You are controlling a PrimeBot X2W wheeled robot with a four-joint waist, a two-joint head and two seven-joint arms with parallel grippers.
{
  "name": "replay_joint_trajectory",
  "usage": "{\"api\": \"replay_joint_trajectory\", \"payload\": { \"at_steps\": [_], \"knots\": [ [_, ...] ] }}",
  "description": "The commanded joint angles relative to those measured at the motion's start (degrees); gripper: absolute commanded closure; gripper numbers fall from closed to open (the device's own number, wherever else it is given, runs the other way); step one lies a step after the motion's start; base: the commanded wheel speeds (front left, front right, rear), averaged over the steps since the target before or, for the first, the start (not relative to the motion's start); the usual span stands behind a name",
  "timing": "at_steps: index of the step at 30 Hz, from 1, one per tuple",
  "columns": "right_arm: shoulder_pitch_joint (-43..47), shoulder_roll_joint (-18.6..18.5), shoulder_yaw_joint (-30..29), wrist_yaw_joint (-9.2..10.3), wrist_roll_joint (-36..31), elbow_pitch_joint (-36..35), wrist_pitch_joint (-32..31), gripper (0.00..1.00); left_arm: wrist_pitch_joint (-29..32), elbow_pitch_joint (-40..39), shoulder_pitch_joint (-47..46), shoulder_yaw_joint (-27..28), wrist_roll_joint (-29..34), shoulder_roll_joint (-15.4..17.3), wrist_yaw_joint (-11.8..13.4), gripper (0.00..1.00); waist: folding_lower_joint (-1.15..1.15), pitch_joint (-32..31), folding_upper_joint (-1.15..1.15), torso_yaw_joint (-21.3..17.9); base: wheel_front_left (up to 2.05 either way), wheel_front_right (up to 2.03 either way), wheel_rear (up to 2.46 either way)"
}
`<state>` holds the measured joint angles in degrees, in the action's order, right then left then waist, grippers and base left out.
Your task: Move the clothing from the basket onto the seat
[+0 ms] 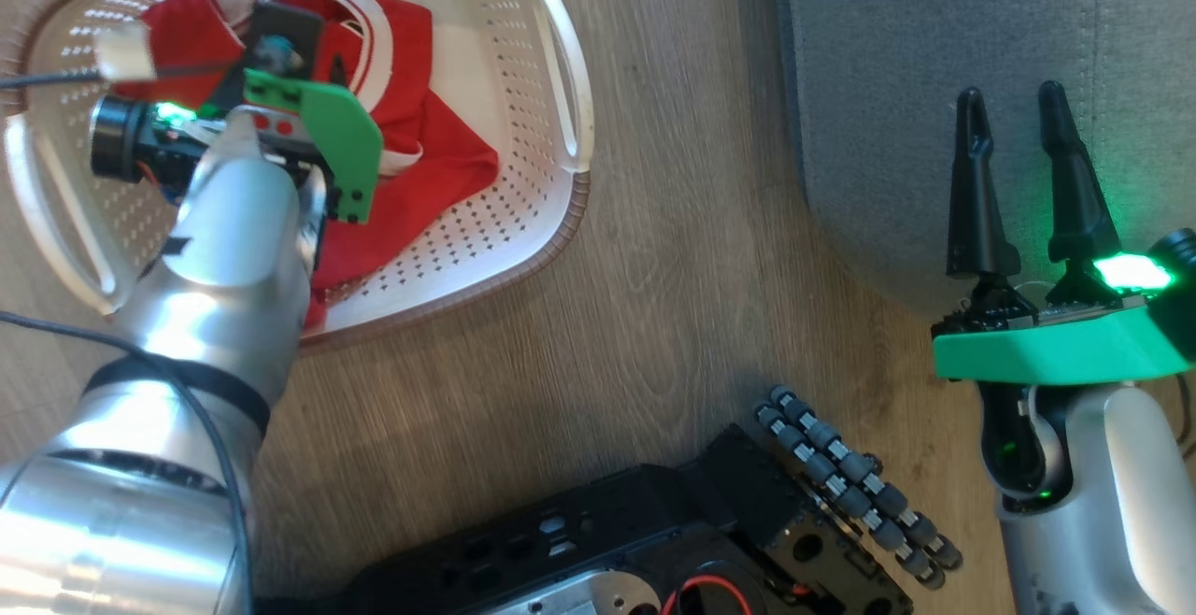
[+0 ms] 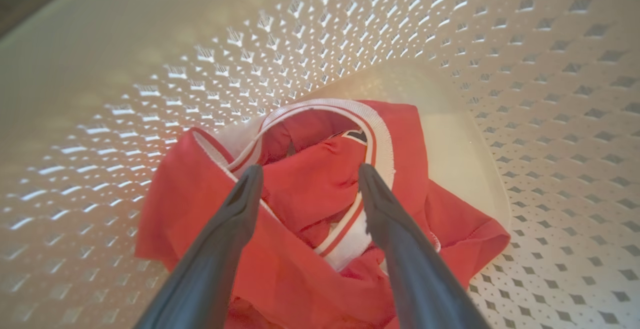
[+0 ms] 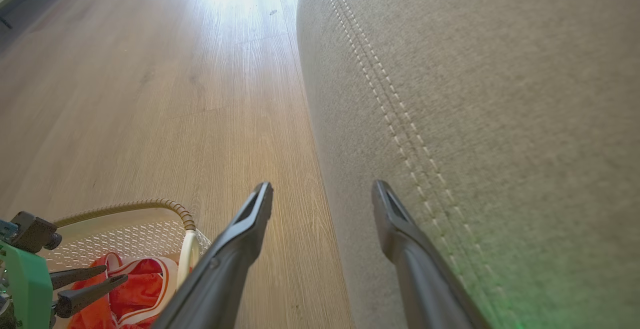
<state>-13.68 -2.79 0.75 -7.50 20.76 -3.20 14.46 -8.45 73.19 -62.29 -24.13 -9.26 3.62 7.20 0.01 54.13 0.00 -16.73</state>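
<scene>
The cream basket [image 1: 505, 7] stands on the floor at the upper left, with the red clothing [image 1: 420, 148] bunched inside it. In the left wrist view my left gripper [image 2: 310, 173] hangs open just above the clothing [image 2: 305, 204], its fingers straddling a white-banded neckline, with the basket's perforated wall [image 2: 550, 119] behind. The head view has the wrist covering those fingers. My right gripper [image 1: 1023, 120] is open and holds nothing, over the rounded edge of the grey seat [image 1: 934, 35]. The right wrist view has the right gripper [image 3: 323, 189] between floor and seat [image 3: 500, 94], and the basket [image 3: 125, 206], clothing [image 3: 135, 284] and left gripper [image 3: 115, 274] at lower left.
Wooden floor [image 1: 673, 269] runs between basket and seat. My black base with its roller wheel [image 1: 841, 475] sits at the bottom middle. A dark cable [image 1: 56, 78] crosses the basket's left rim.
</scene>
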Motion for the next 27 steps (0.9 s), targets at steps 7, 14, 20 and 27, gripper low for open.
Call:
{"api": "replay_joint_trajectory", "payload": {
  "at_steps": [7,14,20,27],
  "knots": [
    [1.2,-0.1,2.91,0.01,1.07,-1.71,0.54,0.0,5.95,0.44,-2.23,3.59,-3.39,1.19,3.09,0.0,-0.01,1.68,0.0,-0.89,0.0,0.0,0.0],
    [0.76,-0.1,4.38,0.01,2.31,-1.3,0.54,0.0,8.69,0.64,-2.72,3.79,-3.87,2.88,6.69,0.0,-0.01,2.25,0.0,-2.36,0.0,0.0,0.0],
    [0.48,-0.1,5.39,0.01,2.76,-1.09,0.54,0.0,10.3,0.72,-2.36,5.84,-6.54,3.45,7.57,0.0,-0.01,2.56,0.0,-3.23,0.0,0.0,0.0],
    [0.81,-0.1,6.79,0.01,2.69,-1.28,0.54,0.0,15.54,0.75,-2.22,4.3,-5.61,4.34,10.22,0.0,-0.01,2.84,0.0,-4.08,0.0,0.0,0.0]
  ]
}}
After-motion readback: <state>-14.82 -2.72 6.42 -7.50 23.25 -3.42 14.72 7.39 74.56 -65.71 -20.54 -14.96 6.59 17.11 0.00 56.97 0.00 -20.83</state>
